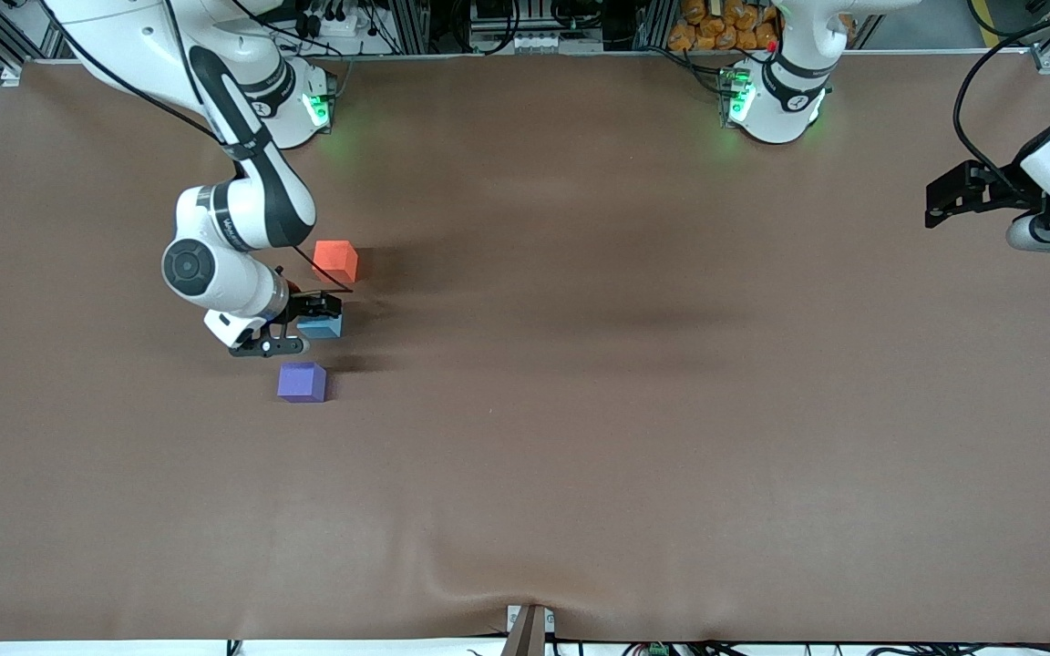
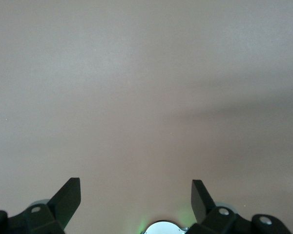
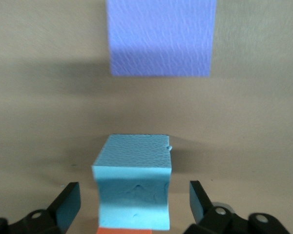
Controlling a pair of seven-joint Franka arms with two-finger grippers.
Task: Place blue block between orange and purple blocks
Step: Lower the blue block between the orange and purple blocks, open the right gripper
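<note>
The blue block [image 1: 324, 326] rests on the table between the orange block [image 1: 336, 260] and the purple block [image 1: 302, 381], in a line with them. My right gripper [image 1: 299, 326] is low over the blue block with its fingers open, one on each side, not touching it. The right wrist view shows the blue block [image 3: 133, 187] between the spread fingers of the right gripper [image 3: 134, 196], the purple block [image 3: 161, 36] past it, and a sliver of the orange block [image 3: 124, 230]. My left gripper [image 1: 937, 196] waits, open and empty, at the left arm's end of the table; its wrist view shows the left gripper [image 2: 136, 189] over bare cloth.
A brown cloth [image 1: 634, 410] covers the table. The robot bases [image 1: 776, 100] stand along the edge farthest from the front camera. A small bracket [image 1: 530, 629] sits at the edge nearest the camera.
</note>
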